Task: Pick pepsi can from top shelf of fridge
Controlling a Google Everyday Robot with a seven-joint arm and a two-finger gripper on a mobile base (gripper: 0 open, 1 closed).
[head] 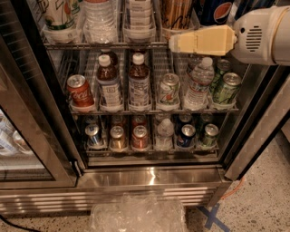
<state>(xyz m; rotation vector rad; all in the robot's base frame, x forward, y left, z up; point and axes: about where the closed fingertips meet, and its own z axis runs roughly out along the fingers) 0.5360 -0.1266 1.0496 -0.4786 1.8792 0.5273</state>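
Tall stainless-steel glass-door fridge (149, 176), open. Silver wire-grid top shelf (104, 45) crowded with bottles. Right of centre, cream-coloured gripper (174, 43) level with the shelf's front rail, tip aimed left; how far open, impossible to tell. Just above and right of it, dark blue aluminium pepsi can (215, 13) upright on that shelf, long axis vertical, logo facing outward. Upper part cut off at the top of the view, base hidden behind the gripper.

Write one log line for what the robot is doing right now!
phase: approach | tool: at top shelf front rail, lower left of pepsi can | pepsi can: on shelf, not held
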